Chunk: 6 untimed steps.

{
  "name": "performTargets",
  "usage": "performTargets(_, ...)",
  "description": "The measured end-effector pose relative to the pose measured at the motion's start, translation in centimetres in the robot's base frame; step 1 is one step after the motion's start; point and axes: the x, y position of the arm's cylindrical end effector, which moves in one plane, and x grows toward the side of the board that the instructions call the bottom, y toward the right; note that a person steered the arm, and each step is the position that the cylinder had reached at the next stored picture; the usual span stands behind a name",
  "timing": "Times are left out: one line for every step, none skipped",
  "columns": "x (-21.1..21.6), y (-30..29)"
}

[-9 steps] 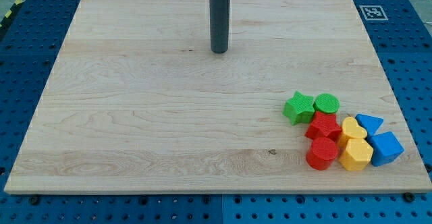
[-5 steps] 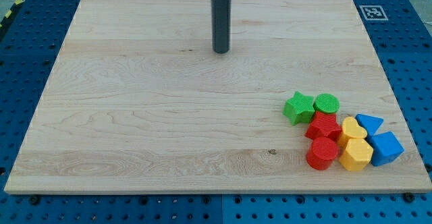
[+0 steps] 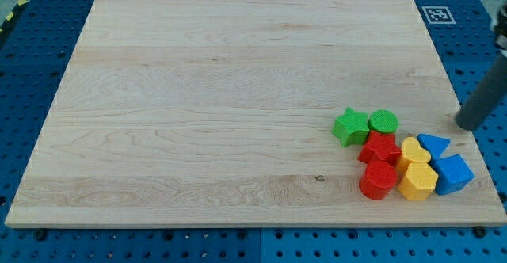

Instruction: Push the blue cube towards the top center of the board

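The blue cube lies at the board's lower right, at the right end of a tight cluster of blocks. It touches the yellow hexagon on its left and sits just below the blue triangle. My rod enters from the view's right edge, blurred by motion. My tip is at the board's right edge, above and slightly right of the blue cube, close to the blue triangle and apart from both.
The cluster also holds a green star, a green cylinder, a red star, a red cylinder and a yellow heart. A tag marker sits off the wooden board's top right corner.
My tip has moved from the board's top centre far to the right and down, to the right edge near the blue blocks. No block has moved.
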Motion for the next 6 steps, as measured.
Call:
performTargets(7.2,1.2)
performTargets(11.2,1.0)
performTargets(11.2,-0.2)
performTargets(8.5,-4.7)
performTargets(6.8,-8.7)
performTargets(5.5,-9.1)
